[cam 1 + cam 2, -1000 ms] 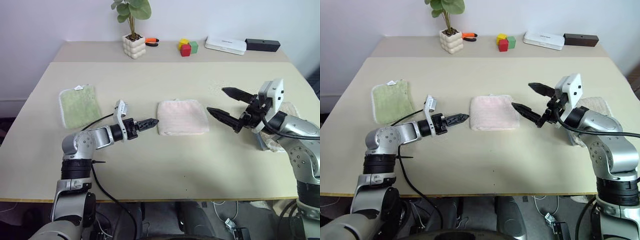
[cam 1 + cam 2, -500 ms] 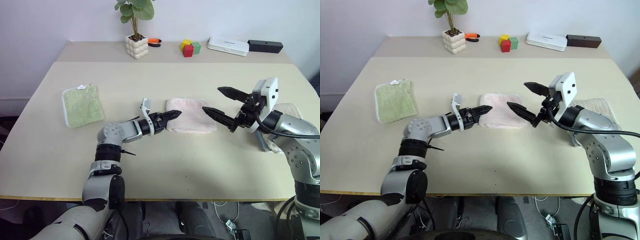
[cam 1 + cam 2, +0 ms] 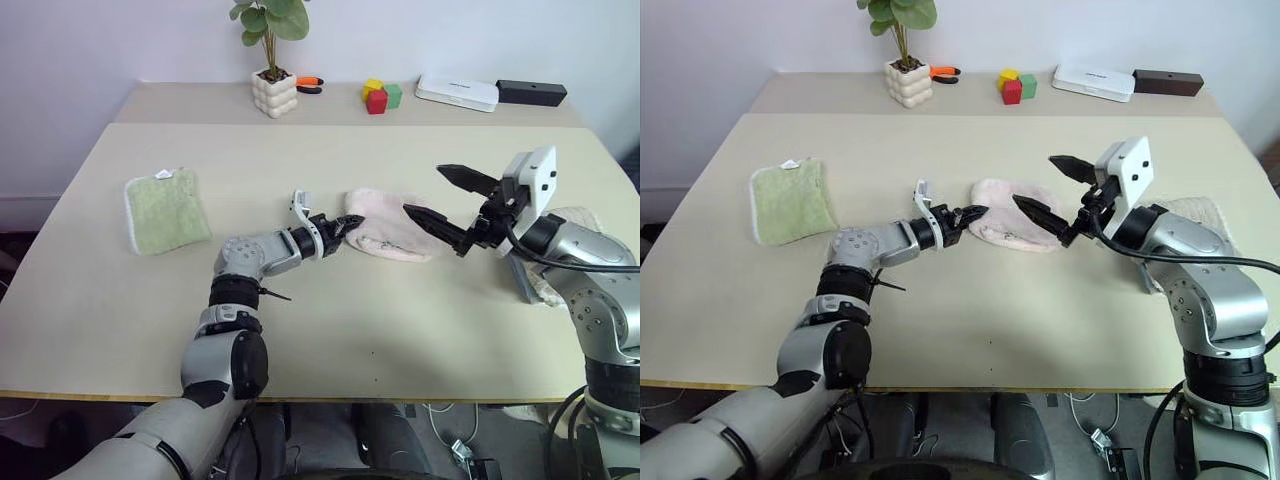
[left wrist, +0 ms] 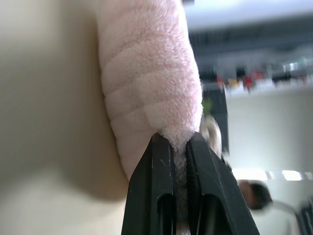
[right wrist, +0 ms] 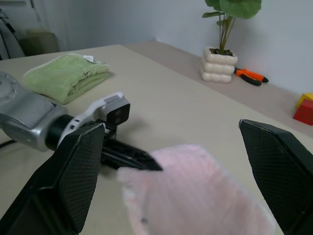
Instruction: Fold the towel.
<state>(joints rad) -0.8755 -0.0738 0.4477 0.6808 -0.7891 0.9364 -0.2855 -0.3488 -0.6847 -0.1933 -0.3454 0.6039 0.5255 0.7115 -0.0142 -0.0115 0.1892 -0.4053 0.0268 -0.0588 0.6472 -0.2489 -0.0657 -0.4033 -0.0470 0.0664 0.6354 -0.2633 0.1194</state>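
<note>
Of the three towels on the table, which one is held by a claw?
The pink towel in the middle: the left claw is shut on its edge. The green towel and beige towel lie untouched.

A pale beige desk point(image 3: 400, 330) stands against a plain white wall point(image 3: 120, 40). A second, slightly darker surface point(image 3: 190, 100) runs along its far edge, lit evenly by soft light.
</note>
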